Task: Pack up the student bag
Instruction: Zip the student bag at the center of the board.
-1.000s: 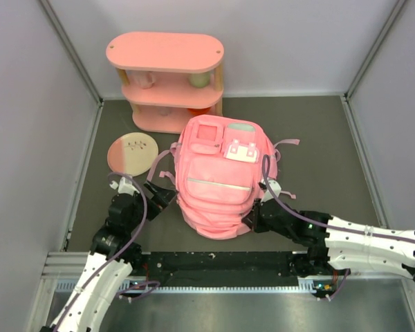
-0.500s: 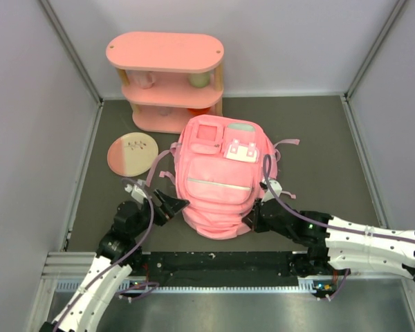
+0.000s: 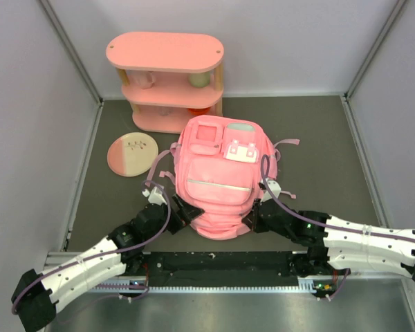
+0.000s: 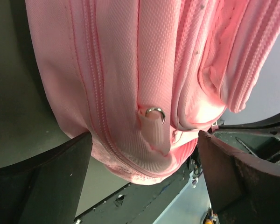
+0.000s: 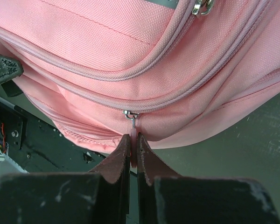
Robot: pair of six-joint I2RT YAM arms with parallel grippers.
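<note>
Reaching forward over the last second, the left arm has stretched out low across the table (image 3: 318, 138) and brought the left gripper (image 3: 182, 211) from just to the side up to the near left corner of the bag (image 3: 218, 173). Its jaws are spread wide, one on each side of that corner. In the left wrist view a small fabric tab with a metal ring (image 4: 154, 122) sits between them, not yet gripped. The right arm and the bag have hardly shifted.

Further back on the left, a round plate (image 3: 133, 153) lies flat on the table, apart from the bag. Behind it stands the pink shelf (image 3: 164, 52), with a cup (image 3: 144, 79) and other small things on its tiers.

The bag lies front side up in the middle of the table, just before the shelf, with its near end towards the arms. Every zip that shows looks closed.

At the near right corner, the right gripper (image 5: 131, 140) is pressed together on the pink zip pull (image 5: 132, 132) of one long zip.

As I judge it, packing has barely begun. The bag is not yet opened and nothing seems to have gone in. What remains is to steady the bag, draw the zip open, load the things and close it.
</note>
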